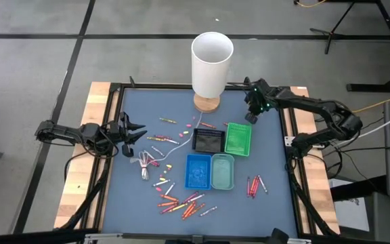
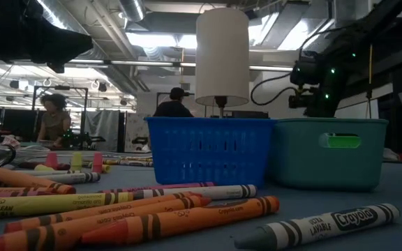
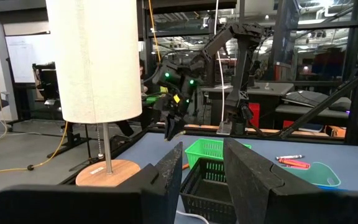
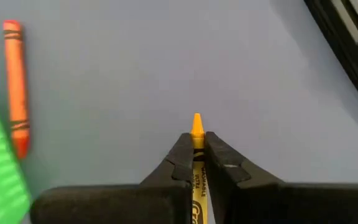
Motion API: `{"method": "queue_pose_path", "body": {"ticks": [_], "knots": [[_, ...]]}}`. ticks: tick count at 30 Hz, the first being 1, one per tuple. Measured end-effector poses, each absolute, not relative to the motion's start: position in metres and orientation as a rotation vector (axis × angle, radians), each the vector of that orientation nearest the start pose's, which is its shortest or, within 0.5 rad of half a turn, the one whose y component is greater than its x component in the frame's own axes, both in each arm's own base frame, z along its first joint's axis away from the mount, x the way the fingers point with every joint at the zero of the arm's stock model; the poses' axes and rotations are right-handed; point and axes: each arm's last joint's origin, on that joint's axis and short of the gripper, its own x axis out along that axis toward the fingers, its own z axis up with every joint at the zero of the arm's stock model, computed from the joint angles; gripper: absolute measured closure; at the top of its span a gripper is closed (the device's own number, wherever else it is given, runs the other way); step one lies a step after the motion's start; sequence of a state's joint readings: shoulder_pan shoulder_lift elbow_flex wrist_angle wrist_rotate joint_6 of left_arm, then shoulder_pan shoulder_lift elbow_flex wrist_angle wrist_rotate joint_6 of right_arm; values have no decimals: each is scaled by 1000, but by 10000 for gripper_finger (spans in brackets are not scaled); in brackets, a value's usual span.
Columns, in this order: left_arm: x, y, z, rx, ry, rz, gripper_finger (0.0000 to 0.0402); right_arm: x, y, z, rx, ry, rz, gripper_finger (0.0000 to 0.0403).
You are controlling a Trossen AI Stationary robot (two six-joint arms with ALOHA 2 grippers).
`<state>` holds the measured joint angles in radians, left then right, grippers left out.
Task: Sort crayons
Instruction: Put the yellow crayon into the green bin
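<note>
A: Crayons first: what does the right end effector (image 4: 197, 144) have?

B: Its two dark fingers are pinched tight on a yellow-orange crayon (image 4: 196, 127), whose pointed tip pokes out past the fingertips. There is black print on its wrapper, too cut off to read. It hangs above the far right part of the desk (image 1: 147, 102), just beyond the green tray (image 1: 238, 138).

A: And near it?

B: An orange-red crayon (image 4: 16, 81) lies flat on the blue mat beside the green tray's edge.

A: The rest of the crayons?

B: Scattered. A loose heap (image 1: 181, 203) of red, orange and yellow sticks sits on the near side below the blue tray (image 1: 197, 169); a small red cluster (image 1: 254, 185) lies right of the teal tray (image 1: 223, 171); more are strewn left of the black tray (image 1: 207, 141).

A: Any writing?

B: In the low view a grey crayon (image 2: 319, 224) reads "Crayola" and "ULTRA LAVABLE"; a yellow one (image 2: 54, 203) reads "ULTRA-CLEAN".

A: The left end effector (image 1: 135, 131)?

B: Fingers parted, holding nothing, at the desk's left side.
</note>
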<state>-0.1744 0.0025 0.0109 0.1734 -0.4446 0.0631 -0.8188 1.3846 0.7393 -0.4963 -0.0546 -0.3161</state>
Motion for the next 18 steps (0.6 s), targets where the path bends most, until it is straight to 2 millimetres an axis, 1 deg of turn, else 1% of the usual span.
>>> {"method": "queue_pose_path", "body": {"ticks": [5,9,13,18], "knots": [[94,-4,183,7,-165,275,299,173,-178,201,305,1131,-404,382],[94,-4,183,7,-165,275,299,178,-175,214,419,1069,-302,382],[94,-4,183,7,-165,275,299,190,-162,216,455,1034,-169,382],[94,-4,183,7,-165,275,299,211,-134,216,375,1058,-50,382]]}}
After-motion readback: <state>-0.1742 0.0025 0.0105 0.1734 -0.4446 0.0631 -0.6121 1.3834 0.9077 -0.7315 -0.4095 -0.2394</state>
